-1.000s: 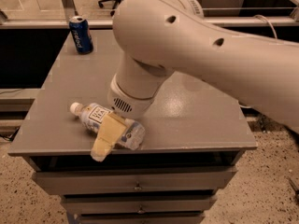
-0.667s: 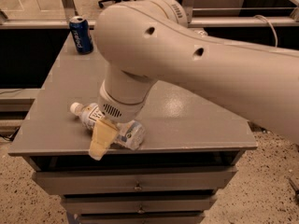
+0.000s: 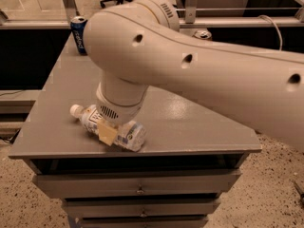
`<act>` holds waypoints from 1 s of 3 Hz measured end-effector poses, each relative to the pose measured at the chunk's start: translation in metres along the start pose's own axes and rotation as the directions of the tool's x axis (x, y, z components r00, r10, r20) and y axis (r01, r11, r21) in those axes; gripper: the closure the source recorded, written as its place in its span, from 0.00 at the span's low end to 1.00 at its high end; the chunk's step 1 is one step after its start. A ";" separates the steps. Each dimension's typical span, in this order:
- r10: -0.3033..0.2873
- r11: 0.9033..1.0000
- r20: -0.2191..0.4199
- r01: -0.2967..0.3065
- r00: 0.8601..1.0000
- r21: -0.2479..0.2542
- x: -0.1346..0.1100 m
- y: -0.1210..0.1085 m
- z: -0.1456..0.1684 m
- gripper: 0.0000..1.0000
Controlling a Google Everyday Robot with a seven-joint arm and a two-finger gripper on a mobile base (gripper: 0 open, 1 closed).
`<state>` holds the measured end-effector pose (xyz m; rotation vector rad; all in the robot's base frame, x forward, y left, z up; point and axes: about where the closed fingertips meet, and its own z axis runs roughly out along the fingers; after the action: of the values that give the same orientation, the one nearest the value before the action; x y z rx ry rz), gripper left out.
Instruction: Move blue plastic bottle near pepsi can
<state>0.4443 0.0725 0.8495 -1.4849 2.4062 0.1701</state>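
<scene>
My jaws, pale tan, sit over the blue plastic bottle [image 3: 129, 135] at the front left of the grey surface [image 3: 190, 125]. The bottle is clear and faintly bluish, with a white cap and a white label carrying dark print. My arm [image 3: 204, 75] is cream, dotted with small dark round holes, with a dark slotted grille at the wrist. The pepsi can [image 3: 79, 35], at the far left corner, is dark blue with white lettering and a silver top. The drawers [image 3: 137, 182] below are grey. The floor [image 3: 268, 198] is beige, speckled with dark flecks.
</scene>
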 end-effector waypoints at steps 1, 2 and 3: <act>0.028 0.998 0.020 -0.029 0.999 0.057 0.006 -0.030 -0.016 0.87; 0.030 0.997 0.024 -0.032 0.999 0.064 0.006 -0.033 -0.019 1.00; 0.030 0.997 0.024 -0.032 0.999 0.064 0.006 -0.033 -0.019 1.00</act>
<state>0.4671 0.0471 0.8675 -1.4107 2.3938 0.1156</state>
